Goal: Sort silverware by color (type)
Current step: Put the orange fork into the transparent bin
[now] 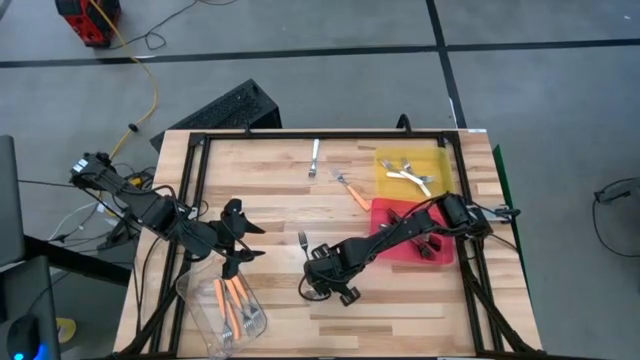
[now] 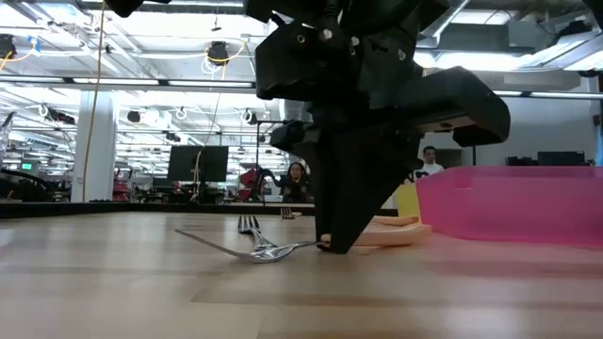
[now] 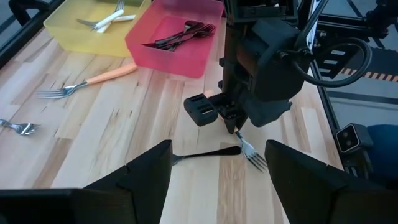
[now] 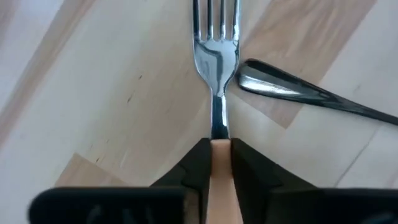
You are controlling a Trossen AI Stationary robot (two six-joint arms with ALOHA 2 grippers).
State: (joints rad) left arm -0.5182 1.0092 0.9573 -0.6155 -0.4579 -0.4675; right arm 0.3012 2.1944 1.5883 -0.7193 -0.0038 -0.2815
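We see a fork [image 4: 216,56] lying on the wooden table [image 1: 400,300] near the middle, its orange handle pinched between the fingers of the right gripper [image 4: 216,163], which are clenched on it. The tines point away from the gripper, flat on the boards. A dark fork's handle end [image 4: 298,92] lies just beside the held fork's neck, crossing at an angle. Beyond them sit the red tray [image 1: 405,245] holding dark forks and the yellow tray [image 1: 392,180] holding white-handled ones, both near the table's right edge. An orange-handled fork [image 1: 350,190] lies loose on bare wood. The left gripper [image 1: 240,238] hovers with fingers spread above the clear tub [image 1: 200,310] at the near left edge.
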